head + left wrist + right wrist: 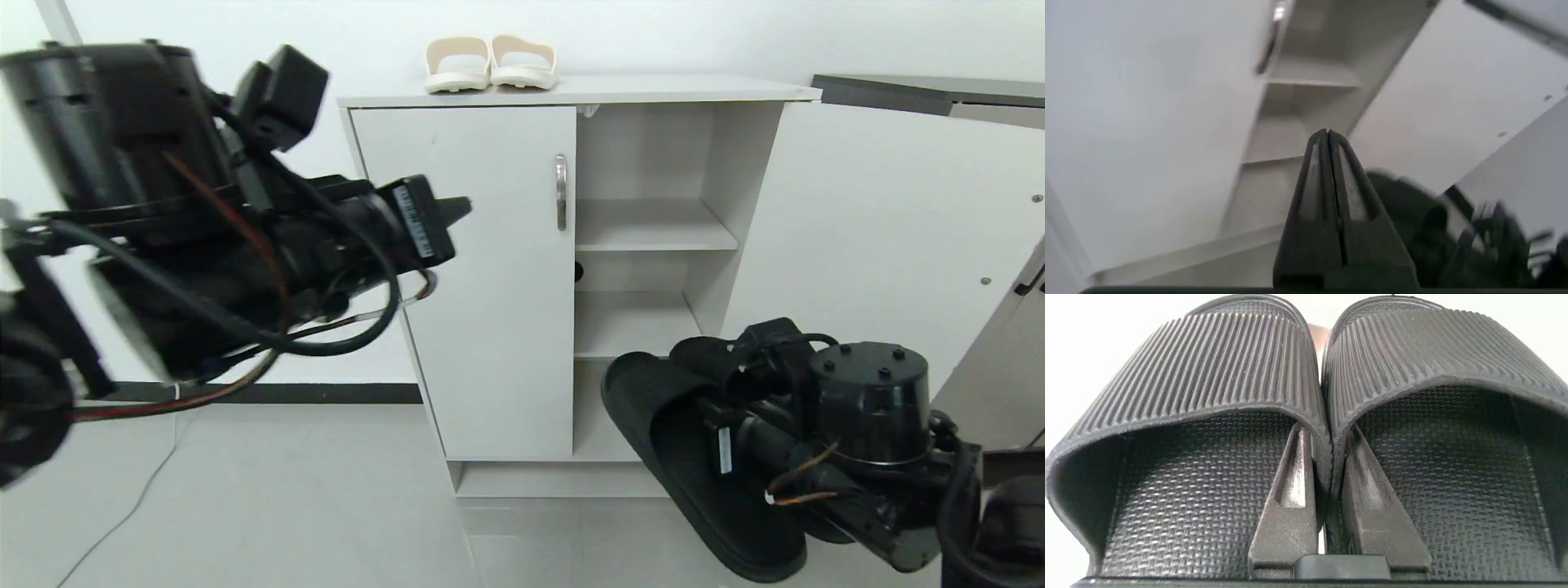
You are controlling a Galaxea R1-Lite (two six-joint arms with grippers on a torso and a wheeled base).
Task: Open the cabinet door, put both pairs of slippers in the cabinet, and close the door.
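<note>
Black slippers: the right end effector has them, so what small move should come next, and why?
Probably ease the right end effector forward, carrying the black slippers toward the lower shelf. It is shut on both slippers' inner edges, and the pair hangs just in front of the cabinet, on its open right side.

head, left wrist: face cabinet | right wrist: black slippers, close

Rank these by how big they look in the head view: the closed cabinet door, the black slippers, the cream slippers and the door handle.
1. closed cabinet door
2. black slippers, nearer the camera, so this rank may be only apparent
3. cream slippers
4. door handle
</note>
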